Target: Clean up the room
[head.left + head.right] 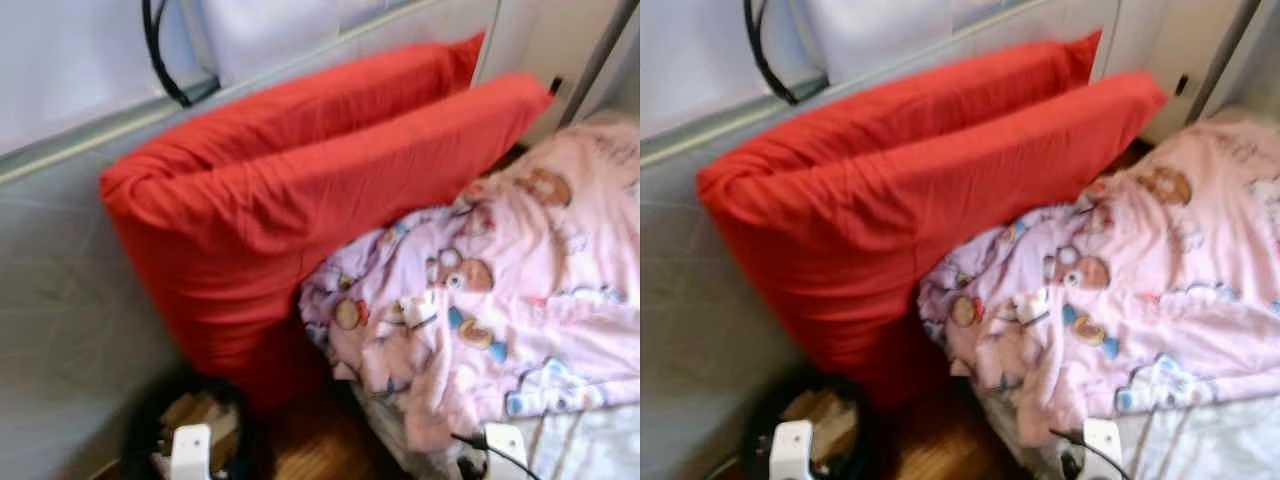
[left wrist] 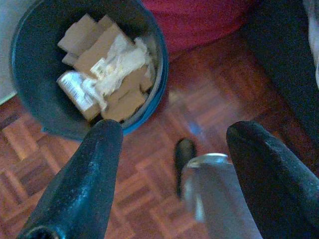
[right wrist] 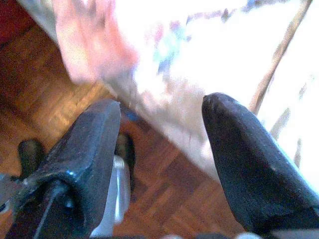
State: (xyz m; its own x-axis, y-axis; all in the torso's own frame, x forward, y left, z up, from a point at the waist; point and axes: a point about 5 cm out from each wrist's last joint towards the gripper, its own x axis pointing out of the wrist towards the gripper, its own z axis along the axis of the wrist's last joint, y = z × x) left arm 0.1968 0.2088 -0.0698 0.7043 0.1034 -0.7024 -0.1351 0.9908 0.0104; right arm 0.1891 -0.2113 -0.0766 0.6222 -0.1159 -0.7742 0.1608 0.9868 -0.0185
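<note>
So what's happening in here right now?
The robot stands at a bed, holding nothing. A folded red cushion leans against the wall, beside a crumpled pink blanket. Its left tool hangs open over the wood floor near a bin of cardboard scraps. Its right tool hangs open by the bed's edge.

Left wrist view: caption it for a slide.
Open left gripper above parquet floor, beside a dark bin holding cardboard scraps.

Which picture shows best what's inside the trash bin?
The left wrist view: it looks straight down into the trash bin, so the cardboard pieces and crumpled plastic inside are plain. The two eye views catch the bin at the bottom edge, below the red cushion, partly hidden by the robot's arm.
</note>
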